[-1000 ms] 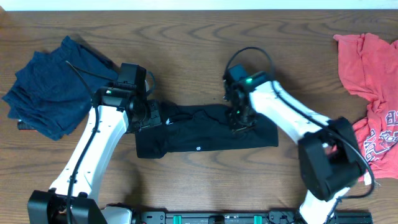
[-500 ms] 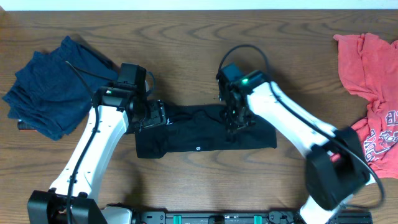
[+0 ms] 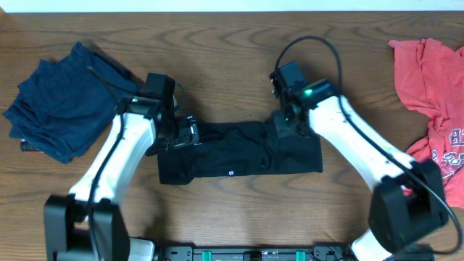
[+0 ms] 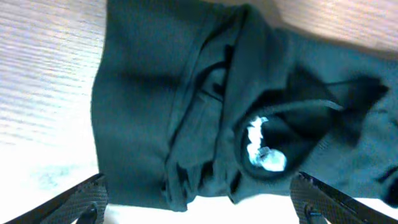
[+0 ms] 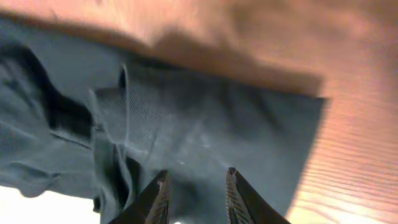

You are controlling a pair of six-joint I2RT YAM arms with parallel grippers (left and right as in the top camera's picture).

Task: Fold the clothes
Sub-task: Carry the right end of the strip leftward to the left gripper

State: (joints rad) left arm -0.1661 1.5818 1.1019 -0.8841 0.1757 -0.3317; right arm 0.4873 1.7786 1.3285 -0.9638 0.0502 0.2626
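The black shirt (image 3: 239,152) lies folded into a long band across the middle of the table, its small white logo (image 3: 230,172) facing up. My left gripper (image 3: 190,133) hovers at the band's left end, jaws wide open and empty. In the left wrist view the bunched black shirt (image 4: 186,93) and its white neck label (image 4: 261,149) lie just beyond the left gripper (image 4: 199,202). My right gripper (image 3: 284,125) is over the band's upper right part. Seen from the right wrist, the right gripper (image 5: 198,186) stands a little open above the black shirt (image 5: 205,130), with nothing between its fingers.
A pile of navy-blue garments (image 3: 61,101) lies at the far left. A coral-red printed T-shirt (image 3: 435,94) sprawls along the right edge. Bare wooden table (image 3: 217,43) shows behind the shirt and in front of it.
The left gripper has opened wide at the shirt's left end. The right gripper has let go of the cloth and drawn back up and to the right.
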